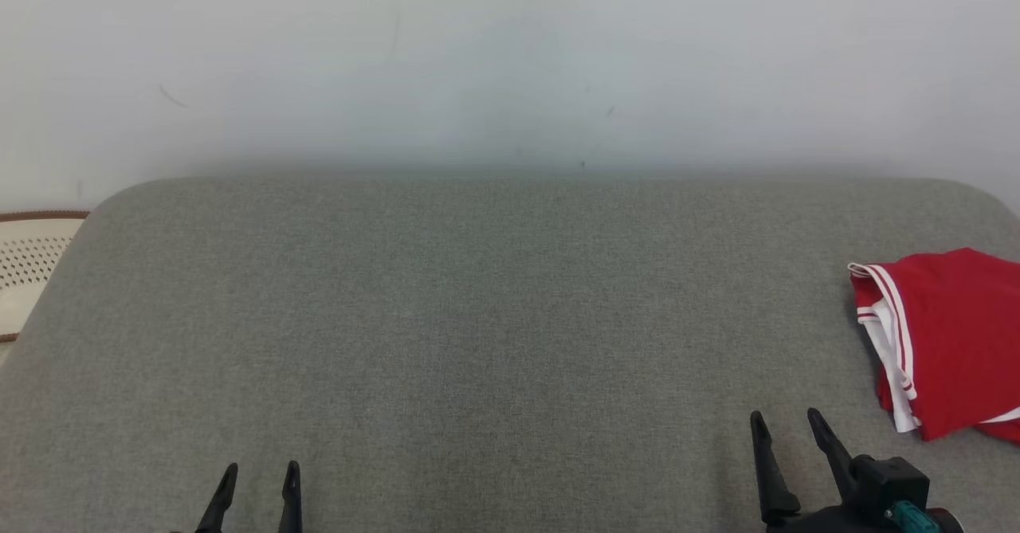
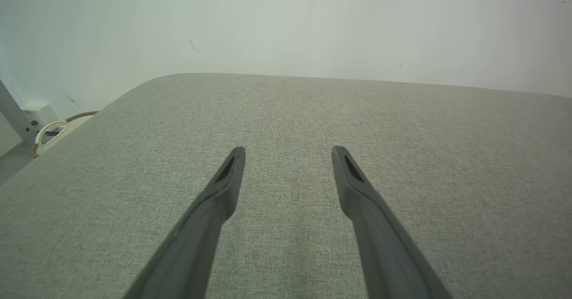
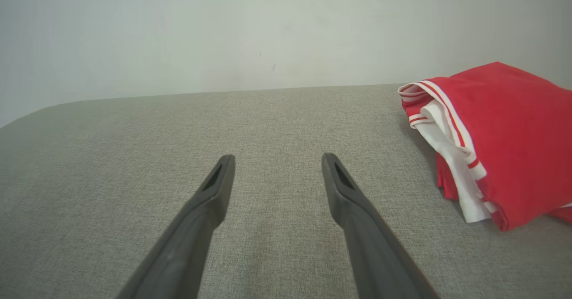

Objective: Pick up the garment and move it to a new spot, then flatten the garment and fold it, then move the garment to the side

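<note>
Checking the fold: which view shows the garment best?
The right wrist view: the garment sits close, its folded layers and white trim clear. The head view has it smaller, cut by the right edge. The left wrist view faces the pad.

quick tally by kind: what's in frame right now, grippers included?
Garments: 1, the red and white garment, folded at the right edge
Grippers: 2, left gripper and right gripper, both open and holding nothing
Work surfaces: 1, the grey padded surface
Other items: 1, a cream perforated object with a brown rim, far left
Total: 5
</note>
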Available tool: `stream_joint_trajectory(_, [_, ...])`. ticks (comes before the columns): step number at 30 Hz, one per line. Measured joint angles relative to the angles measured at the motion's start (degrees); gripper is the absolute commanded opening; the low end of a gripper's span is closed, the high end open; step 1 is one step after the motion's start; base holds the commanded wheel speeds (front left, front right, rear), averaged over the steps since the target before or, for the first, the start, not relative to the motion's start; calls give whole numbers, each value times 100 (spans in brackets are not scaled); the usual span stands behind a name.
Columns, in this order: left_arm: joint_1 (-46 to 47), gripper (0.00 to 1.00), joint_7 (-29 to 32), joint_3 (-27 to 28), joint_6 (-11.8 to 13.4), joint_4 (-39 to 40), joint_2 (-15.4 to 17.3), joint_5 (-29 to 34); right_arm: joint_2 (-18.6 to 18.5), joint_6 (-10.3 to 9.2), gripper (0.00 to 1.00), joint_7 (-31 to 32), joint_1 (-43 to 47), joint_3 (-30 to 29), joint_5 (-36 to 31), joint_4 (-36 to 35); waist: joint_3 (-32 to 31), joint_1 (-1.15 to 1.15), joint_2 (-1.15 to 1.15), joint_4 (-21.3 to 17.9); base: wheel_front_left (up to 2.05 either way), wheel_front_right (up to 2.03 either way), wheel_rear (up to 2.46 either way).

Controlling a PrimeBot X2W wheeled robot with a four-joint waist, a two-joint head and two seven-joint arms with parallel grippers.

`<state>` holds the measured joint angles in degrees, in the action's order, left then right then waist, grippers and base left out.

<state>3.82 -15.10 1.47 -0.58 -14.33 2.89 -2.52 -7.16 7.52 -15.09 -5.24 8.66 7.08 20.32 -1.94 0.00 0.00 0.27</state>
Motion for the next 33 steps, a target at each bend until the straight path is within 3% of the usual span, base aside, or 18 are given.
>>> stream_joint_trajectory(33, [3, 100, 0, -7, 24, -77, 0, -71, -51, 0, 100, 0, -3, 43, -87, -108, -37, 0, 0, -22, 0, 0, 0])
